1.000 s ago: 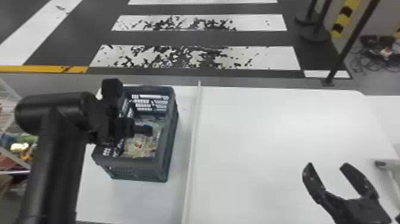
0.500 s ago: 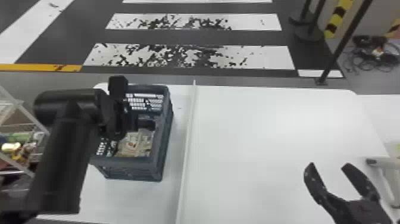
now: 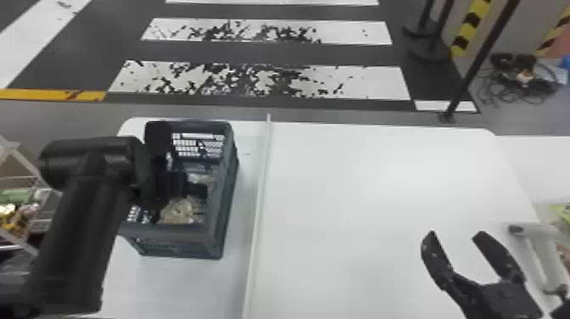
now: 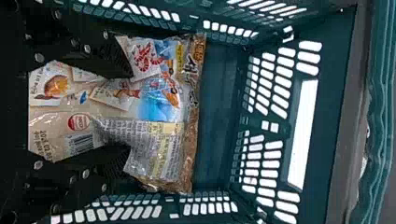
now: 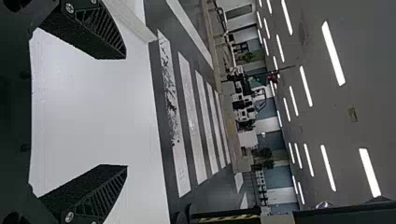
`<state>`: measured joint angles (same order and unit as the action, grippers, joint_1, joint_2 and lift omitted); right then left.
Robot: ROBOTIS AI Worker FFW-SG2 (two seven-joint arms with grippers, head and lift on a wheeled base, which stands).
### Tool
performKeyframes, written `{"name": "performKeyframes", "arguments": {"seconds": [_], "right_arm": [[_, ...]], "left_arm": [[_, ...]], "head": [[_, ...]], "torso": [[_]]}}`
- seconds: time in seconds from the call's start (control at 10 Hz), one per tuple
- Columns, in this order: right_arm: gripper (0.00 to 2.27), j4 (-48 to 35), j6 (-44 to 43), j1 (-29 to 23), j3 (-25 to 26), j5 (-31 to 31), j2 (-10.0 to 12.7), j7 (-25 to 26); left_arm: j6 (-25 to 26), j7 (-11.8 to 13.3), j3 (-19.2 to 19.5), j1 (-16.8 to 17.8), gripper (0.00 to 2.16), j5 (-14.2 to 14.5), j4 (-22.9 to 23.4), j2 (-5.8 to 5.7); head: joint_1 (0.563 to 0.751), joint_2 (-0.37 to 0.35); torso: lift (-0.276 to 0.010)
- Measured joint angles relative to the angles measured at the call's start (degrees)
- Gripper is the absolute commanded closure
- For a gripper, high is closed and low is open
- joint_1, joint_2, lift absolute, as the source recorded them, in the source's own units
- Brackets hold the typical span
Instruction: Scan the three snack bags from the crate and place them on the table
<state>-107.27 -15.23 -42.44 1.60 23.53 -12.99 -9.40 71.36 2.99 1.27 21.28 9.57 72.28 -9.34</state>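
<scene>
Left gripper [image 3: 182,186] is spread over a snack bag [image 4: 159,105] in the crate [image 3: 182,239]. Right gripper [image 3: 455,236] is spread above the table [image 3: 360,203]

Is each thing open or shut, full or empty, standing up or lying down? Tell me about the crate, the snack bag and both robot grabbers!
crate: upright, open on top, snacks inside
snack bag: crinkled, lying in the crate
left end effector: open, inside the crate, at the bag
right end effector: open, empty

Scuffed white floor stripes [image 3: 263,80]; ceiling lights [image 5: 333,53]
</scene>
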Motion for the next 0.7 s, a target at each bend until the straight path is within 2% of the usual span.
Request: {"name": "performKeyframes", "arguments": {"seconds": [0.2, 0.3, 0.5, 0.7], "right_arm": [[0.1, 0.1, -1.3, -0.6, 0.0, 0.4, 0.1, 0.0], [0.1, 0.1, -3.2, -1.2, 0.2, 0.4, 0.2, 0.0], [0.1, -0.3, -6.9, -2.9, 0.6, 1.0, 0.4, 0.0], [0.1, -0.7, -10.0, -4.5, 1.0, 1.5, 0.6, 0.0]], "left_arm": [[1.2, 1.9, 0.9, -0.4, 1.89, 0.3, 0.6, -0.68], [1.5, 1.9, 1.4, -1.7, 1.95, 0.4, 2.5, -0.71], [1.5, 1.3, 2.4, -6.4, 1.95, 1.0, 9.6, -0.5], [0.8, 0.2, 3.0, -11.8, 1.95, 1.9, 19.5, -0.23]], "head": [[0.695, 0.04], [0.695, 0.039], [0.695, 0.026], [0.695, 0.013]], "torso": [[-0.036], [-0.036], [-0.036], [-0.036]]}}
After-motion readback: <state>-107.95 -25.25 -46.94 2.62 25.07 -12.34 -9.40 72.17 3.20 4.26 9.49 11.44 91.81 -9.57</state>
